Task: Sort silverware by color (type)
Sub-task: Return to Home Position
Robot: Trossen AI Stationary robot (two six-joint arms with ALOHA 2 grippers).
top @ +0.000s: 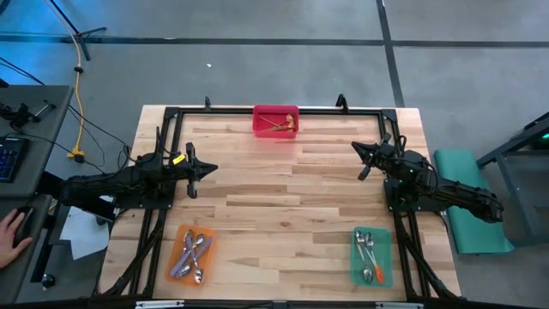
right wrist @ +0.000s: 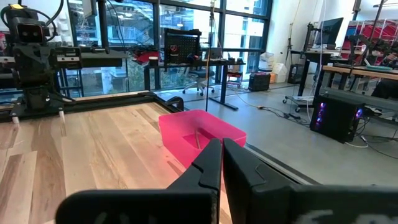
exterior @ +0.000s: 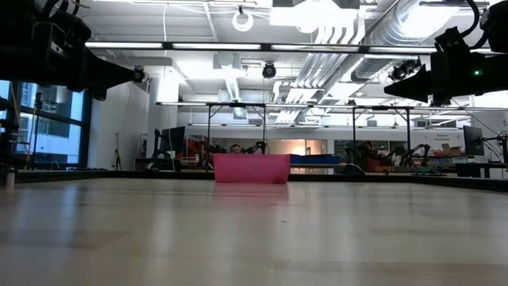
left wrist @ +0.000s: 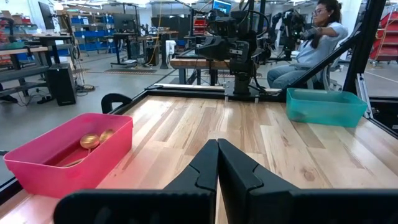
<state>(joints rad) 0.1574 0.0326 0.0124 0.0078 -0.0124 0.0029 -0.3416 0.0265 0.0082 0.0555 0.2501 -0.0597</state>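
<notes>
The silverware lies in three trays. Slim gold spoons (top: 276, 125) lie in the pink tray (top: 275, 113) at the far middle; their bowls (left wrist: 93, 140) show in the left wrist view. Silver spoons with purple-blue handles (top: 192, 254) lie in the orange tray (top: 177, 245) at the near left. Spoons with orange-pink handles (top: 369, 257) lie in the teal tray (top: 385, 256) at the near right. My left gripper (top: 214, 169) (left wrist: 217, 146) hangs shut over the table's left side. My right gripper (top: 355, 147) (right wrist: 222, 146) hangs shut over the right side. Both point level and touch nothing.
A black frame (top: 274, 108) runs along the table's edges. The wooden middle of the table (top: 283, 197) lies bare between the trays. A person's hand (top: 10, 230) rests at a desk left of the table. Another person (left wrist: 314, 37) sits in the room beyond the right arm.
</notes>
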